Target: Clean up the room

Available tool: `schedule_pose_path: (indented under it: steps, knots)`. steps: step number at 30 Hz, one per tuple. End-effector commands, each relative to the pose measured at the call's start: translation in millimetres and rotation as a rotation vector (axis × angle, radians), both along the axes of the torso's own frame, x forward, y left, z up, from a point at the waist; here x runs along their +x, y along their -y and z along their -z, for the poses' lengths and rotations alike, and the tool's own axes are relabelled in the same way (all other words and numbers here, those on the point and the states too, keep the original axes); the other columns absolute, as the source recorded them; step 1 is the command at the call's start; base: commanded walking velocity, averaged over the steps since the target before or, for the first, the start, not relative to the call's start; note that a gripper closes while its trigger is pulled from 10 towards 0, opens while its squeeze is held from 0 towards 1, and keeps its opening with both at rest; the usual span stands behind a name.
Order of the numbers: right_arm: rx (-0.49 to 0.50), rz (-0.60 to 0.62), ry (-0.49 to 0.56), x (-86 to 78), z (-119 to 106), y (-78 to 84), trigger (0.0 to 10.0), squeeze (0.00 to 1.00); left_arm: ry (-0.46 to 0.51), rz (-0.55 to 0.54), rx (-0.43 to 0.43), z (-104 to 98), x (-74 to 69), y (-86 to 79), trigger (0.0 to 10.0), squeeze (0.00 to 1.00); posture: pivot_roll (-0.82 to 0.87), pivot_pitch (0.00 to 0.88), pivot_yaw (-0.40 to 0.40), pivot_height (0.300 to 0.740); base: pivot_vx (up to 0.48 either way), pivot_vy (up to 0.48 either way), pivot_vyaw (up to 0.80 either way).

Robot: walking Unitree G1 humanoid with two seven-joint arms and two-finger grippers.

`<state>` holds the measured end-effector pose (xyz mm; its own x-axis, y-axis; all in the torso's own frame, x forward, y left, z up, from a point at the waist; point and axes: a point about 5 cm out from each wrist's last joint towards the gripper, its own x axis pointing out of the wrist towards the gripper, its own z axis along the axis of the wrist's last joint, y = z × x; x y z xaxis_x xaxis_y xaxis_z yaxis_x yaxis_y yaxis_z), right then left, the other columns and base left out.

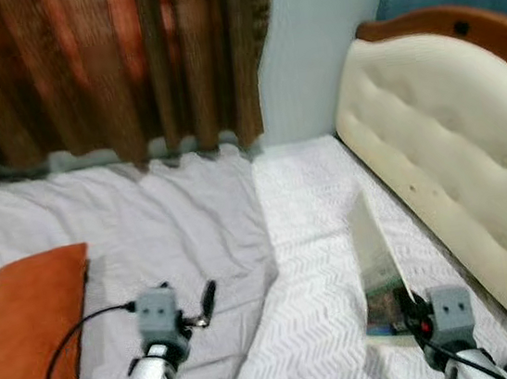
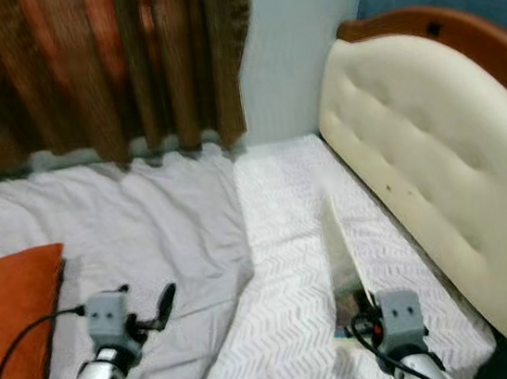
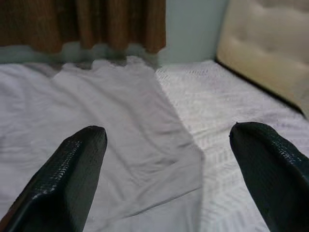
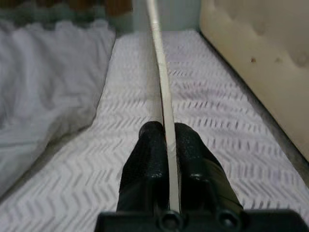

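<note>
Right gripper (image 4: 166,145) at 5 o'clock in the head view, jaws clamped on a thin flat item (image 1: 373,248), looks like a book or card seen edge-on; can't tell which. It's pinched at its near end only and stands on edge, sticking out toward 12 o'clock over the white chevron bedspread (image 1: 307,238), with the cream tufted headboard (image 1: 454,154) just beside it at 3 o'clock. Some printed colour shows low on the item near the jaws, too blurred to read. Left gripper (image 3: 166,159) at 7 o'clock, jaws wide apart and holding nothing, hovering over the grey sheet (image 1: 144,213). Orange pillow (image 1: 29,331) at 8 o'clock by the left arm, brown curtain (image 1: 107,69) across 11–12 o'clock. Risks as I read them: grip is at one end of a long thin piece, so any quick wrist swing could let it pivot or slip out between the pads. Far tip is close to the headboard, so a turn toward 3 o'clock may clip it and lever the item loose. If it drops, it may slide into the gap between mattress and headboard. The left arm's cable (image 1: 68,345) loops near the pillow, a snag risk if that arm reaches.
</note>
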<state>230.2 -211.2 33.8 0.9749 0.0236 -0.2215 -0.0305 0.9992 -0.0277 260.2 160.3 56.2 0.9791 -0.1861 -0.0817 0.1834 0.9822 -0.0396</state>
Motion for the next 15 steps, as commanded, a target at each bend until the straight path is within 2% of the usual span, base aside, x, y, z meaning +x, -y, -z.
schedule_pose_path:
  steps: [1, 6, 10, 13, 15]
  knots:
    - [-0.013, 0.023, 0.024, 0.0, -5.5, 8.4, 0.0, 0.00, 0.012, 0.043, -0.004, -2.8, 1.6, 14.6, 10.0, 0.00, -0.01, 0.000, -0.076, 0.740, 0.420, 0.000, 0.00]
    - [-0.004, 0.007, 0.021, 0.8, -5.0, 6.0, 0.0, 0.00, 0.015, 0.087, 0.007, -3.4, 0.5, 20.7, 10.0, 0.00, -0.01, 0.000, -0.076, 0.740, 0.420, 0.000, 0.00]
    - [0.058, 0.012, -0.029, 3.6, 1.1, 4.3, 0.0, 0.00, 0.000, 0.103, 0.054, -1.6, 2.1, 25.5, 10.0, 0.00, -0.01, 0.002, -0.069, 0.740, 0.000, 0.000, 0.00]
    - [0.064, -0.007, -0.029, 6.1, 0.7, 2.6, 0.0, 0.00, 0.005, 0.098, 0.071, -3.3, 4.9, 23.6, 10.0, 0.00, -0.01, 0.003, -0.065, 0.740, 0.000, 0.000, 0.00]
    - [0.065, -0.003, -0.023, 8.8, -0.9, 3.5, 0.0, 0.00, 0.016, 0.101, 0.064, -6.2, 6.3, 22.3, 10.0, 0.00, -0.01, 0.005, -0.063, 0.740, 0.285, -0.383, 0.00]
